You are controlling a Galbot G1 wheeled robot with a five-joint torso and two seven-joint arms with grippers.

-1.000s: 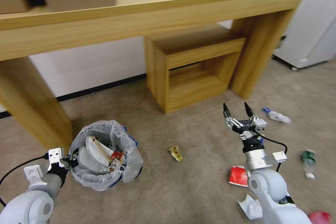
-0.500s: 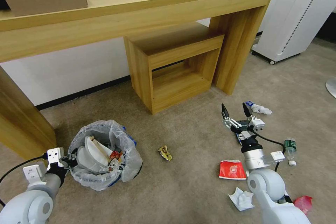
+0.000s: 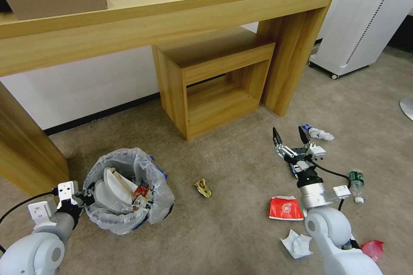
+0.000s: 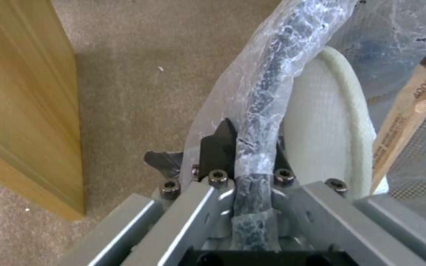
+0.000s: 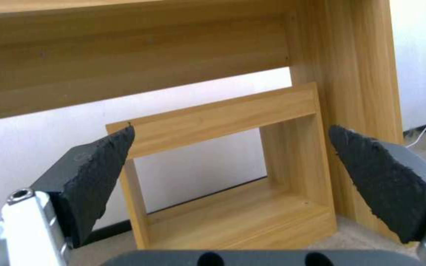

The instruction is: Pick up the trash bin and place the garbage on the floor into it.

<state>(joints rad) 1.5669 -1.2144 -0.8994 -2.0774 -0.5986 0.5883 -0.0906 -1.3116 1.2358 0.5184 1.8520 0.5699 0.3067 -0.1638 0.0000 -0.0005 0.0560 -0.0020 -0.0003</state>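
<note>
Gripping trash bin (image 4: 264, 79) rim, left claw (image 4: 245, 147); slipper (image 4: 329, 122) inside.

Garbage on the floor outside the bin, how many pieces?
6: yellow wrapper mid-floor, red carton, white paper, red piece, clear bottle, blue-white wrapper. The arm may hide more.

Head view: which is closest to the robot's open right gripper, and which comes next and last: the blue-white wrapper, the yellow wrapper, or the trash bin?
From the right gripper:
1. Blue-white wrapper, just to its right.
2. Yellow wrapper, on the floor to its left.
3. Trash bin, far left, held at the rim by the left gripper.
</note>
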